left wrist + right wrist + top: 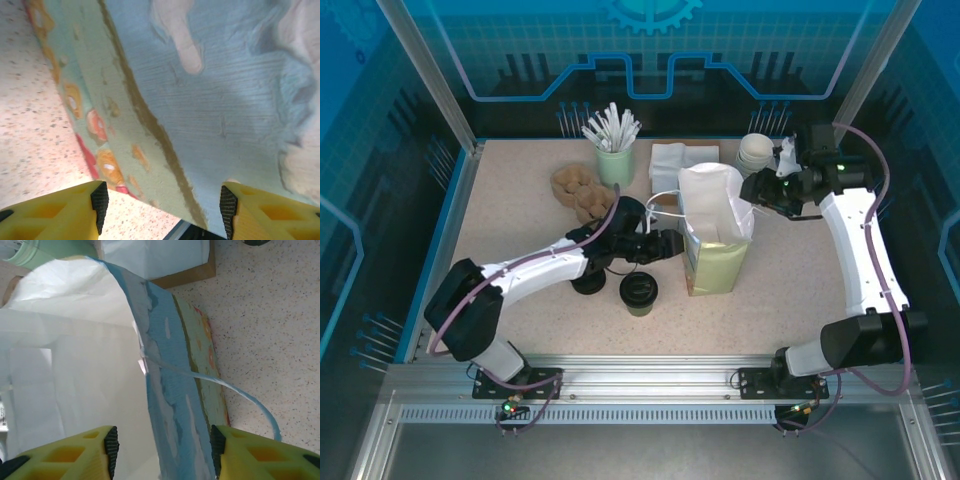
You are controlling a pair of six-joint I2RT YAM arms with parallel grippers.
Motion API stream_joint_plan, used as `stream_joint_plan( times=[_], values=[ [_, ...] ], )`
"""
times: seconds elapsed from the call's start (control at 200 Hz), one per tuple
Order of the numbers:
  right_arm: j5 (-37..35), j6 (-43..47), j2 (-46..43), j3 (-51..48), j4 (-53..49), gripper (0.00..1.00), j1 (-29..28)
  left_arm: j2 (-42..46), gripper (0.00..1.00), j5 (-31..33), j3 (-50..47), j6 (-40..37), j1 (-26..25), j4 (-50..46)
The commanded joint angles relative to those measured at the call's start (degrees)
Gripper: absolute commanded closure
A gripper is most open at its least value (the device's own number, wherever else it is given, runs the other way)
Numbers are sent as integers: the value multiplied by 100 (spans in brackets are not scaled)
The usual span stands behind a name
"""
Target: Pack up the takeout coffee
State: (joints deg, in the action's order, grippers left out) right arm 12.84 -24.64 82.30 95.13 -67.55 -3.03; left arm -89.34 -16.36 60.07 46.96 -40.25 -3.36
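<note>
Centre-left, my left tool (670,245) gapes open facing the paper bag (715,240), holding nothing. The takeout coffee (638,292) stands on the desk (790,290) just below it. Upper right, my right tool (755,190) straddles the bag's rim, parted.

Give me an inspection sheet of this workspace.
Surface: speckled table, no spills seen.
Job's things: takeout coffee upright, lidded, on the table beside the paper bag; bag upright, mouth open.
Clutter: stirrer cup, napkins, stacked cups, brown cup tray, low black round piece.
Grippers: left gripper open, facing the bag's side; right gripper open, astride the bag's rim.
Cables: purple cables along both arms, no snag seen.
Surroundings: blue panels, aluminium frame.
</note>
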Motion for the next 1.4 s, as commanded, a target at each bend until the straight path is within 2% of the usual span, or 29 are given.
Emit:
stream_joint_plan(
  times=[0.0,0.185,0.335,0.53,0.79,1.136,1.396],
  values=[
    [230,280,-43,517,-292,44,138,543,36,335,120,-359,285,-706],
    [475,329,-227,995,-512,44,358,1246,34,587,-135,-591,995,-1371],
    [586,273,-568,1060,-538,44,422,1717,32,1194,-235,-754,1730,-1843],
    [648,164,-1076,783,-566,44,429,1350,30,2129,294,-842,2359,-2467],
    [606,192,-1584,144,-606,45,433,153,32,2604,1299,-899,2573,-2947],
    [472,315,-1818,-537,-586,45,432,-1159,37,2835,2418,-1012,2609,-3716],
    [465,329,-1814,-704,-540,46,443,-1503,42,2785,2566,-960,2610,-3699]
  ],
)
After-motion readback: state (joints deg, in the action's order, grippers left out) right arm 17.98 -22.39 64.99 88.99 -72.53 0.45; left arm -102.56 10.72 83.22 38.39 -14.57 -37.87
